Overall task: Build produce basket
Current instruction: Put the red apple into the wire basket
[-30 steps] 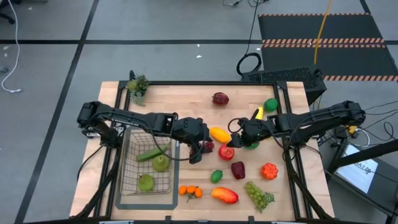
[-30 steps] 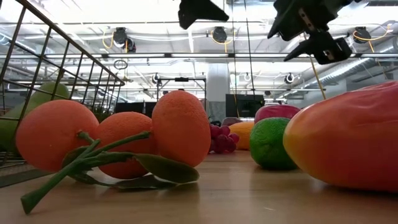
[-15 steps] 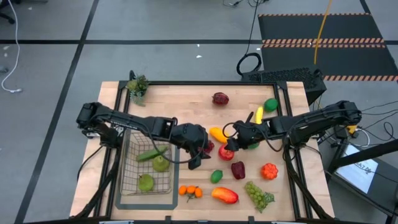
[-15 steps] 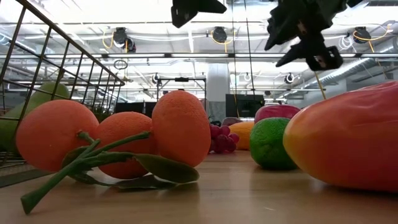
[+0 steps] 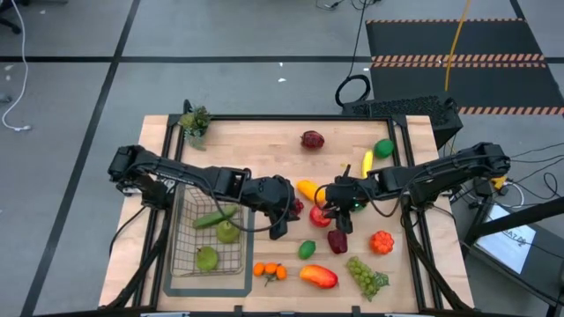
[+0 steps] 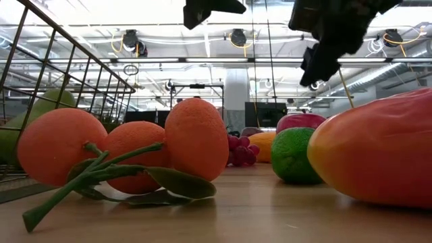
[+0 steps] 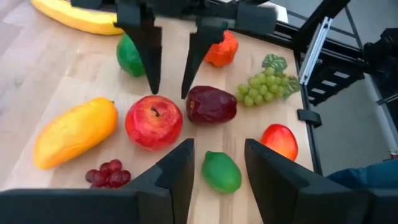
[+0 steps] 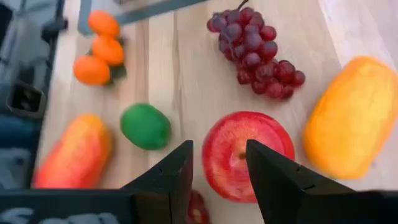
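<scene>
The right pincer (image 5: 328, 210) hangs open directly above the red apple (image 5: 320, 217) at mid-counter, its two fingers (image 7: 151, 56) pointing down and gripping nothing. In the right wrist view the apple (image 8: 247, 155) shows between and beyond the open fingers, stem dimple facing up. The left pincer (image 5: 280, 220) waits just beside it, also open and empty, near the purple grapes (image 5: 294, 208).

The basket (image 5: 208, 236) sits at the left of the counter (image 5: 264, 141) and already holds a cucumber (image 5: 214, 217) and two green pears (image 5: 228, 232). Most produce lies loose: a yellow mango (image 5: 309, 190) touching or nearly touching the apple, a dark red fruit (image 5: 337, 239) just beside it, a lime (image 5: 307, 249), oranges (image 5: 270, 271), green grapes (image 5: 366, 275), and a red-orange mango (image 5: 318, 276).

The step in hand appears to be grasping the apple. A sound grasp would centre the fingers across its widest part and descend straight, since the round, smooth surface may squirt sideways under an off-centre squeeze. One finger must slip between apple and yellow mango without nudging either. With both arms crowded over one spot, the left should probably hold clear during the lift.
</scene>
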